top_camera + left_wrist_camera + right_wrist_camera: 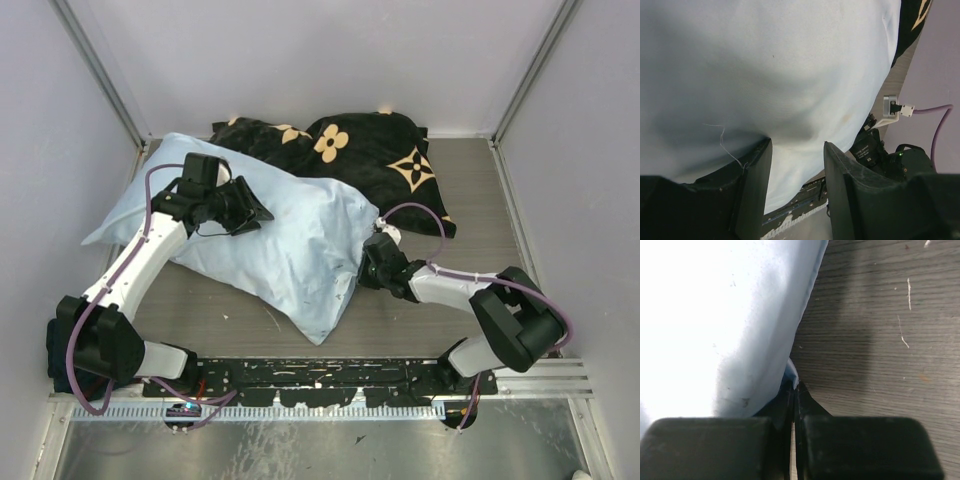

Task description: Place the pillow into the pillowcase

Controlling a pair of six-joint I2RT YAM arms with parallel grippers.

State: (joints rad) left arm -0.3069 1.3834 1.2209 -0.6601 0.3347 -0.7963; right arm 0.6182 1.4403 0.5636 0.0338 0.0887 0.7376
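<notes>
The light blue pillow point(290, 235) lies plump and wrinkled across the table's left and middle. The pillow itself is seen in every view. My left gripper point(245, 212) hovers over the pillow's upper left part. In the left wrist view it point(797, 142) stands open, its fingertips point(762, 150) above the blue fabric point(765, 65), with nothing clamped between them. My right gripper point(372, 262) is at the pillow's right edge. In the right wrist view it point(795, 385) is shut on a thin fold of the pillow's edge, low over the wooden table point(880, 315).
A black cloth with tan flower motifs point(370, 150) lies bunched at the back, partly under the pillow. Grey walls close in the table point(480, 200) on three sides. A black rail point(320, 378) with the arm bases runs along the near edge.
</notes>
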